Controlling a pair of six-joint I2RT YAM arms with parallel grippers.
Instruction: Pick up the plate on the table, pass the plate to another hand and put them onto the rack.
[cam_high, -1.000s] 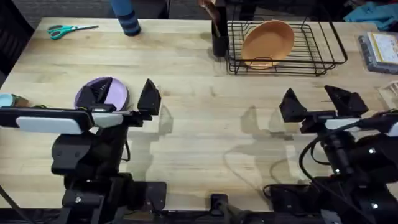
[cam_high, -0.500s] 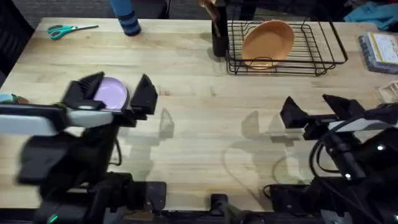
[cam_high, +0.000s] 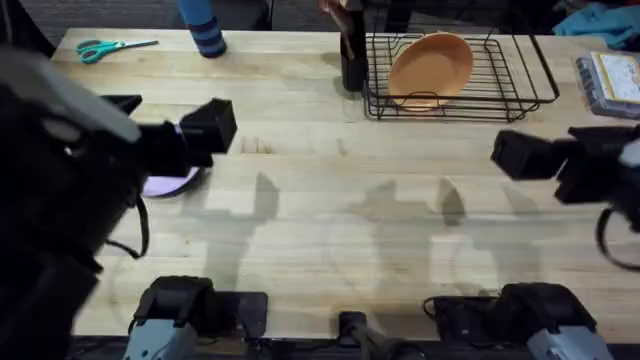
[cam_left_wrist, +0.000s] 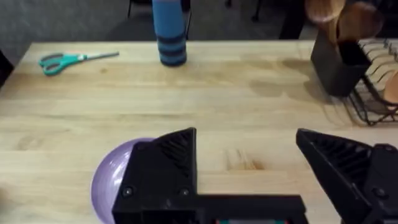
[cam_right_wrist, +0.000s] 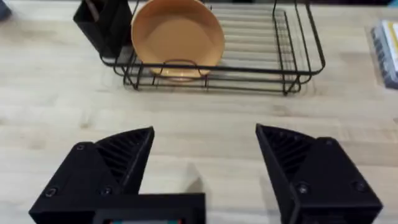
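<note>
The lavender plate (cam_high: 172, 186) (cam_left_wrist: 114, 178) lies flat on the table (cam_high: 330, 200) at the left, mostly covered by my left arm. My left gripper (cam_high: 168, 125) (cam_left_wrist: 249, 165) hangs open above the plate's far right part, one finger (cam_left_wrist: 168, 158) over the plate and the other over bare wood. The black wire rack (cam_high: 520, 70) (cam_right_wrist: 261, 65) stands at the back right, with an orange plate (cam_high: 431, 66) (cam_right_wrist: 177, 34) leaning in it. On the right, my right gripper (cam_high: 560, 150) (cam_right_wrist: 205, 155) is open and holds nothing, on the near side of the rack.
A black cutlery holder (cam_high: 352, 60) (cam_right_wrist: 102, 25) (cam_left_wrist: 339, 59) stands at the rack's left end. Teal scissors (cam_high: 115, 47) (cam_left_wrist: 68, 60) and a blue bottle (cam_high: 205, 30) (cam_left_wrist: 169, 31) sit at the back left. A plastic container (cam_high: 610, 85) lies at the right edge.
Both arms have risen toward the camera. The left gripper has moved farther back over the plate, hiding more of it. The right gripper has shifted right, toward the rack's side.
</note>
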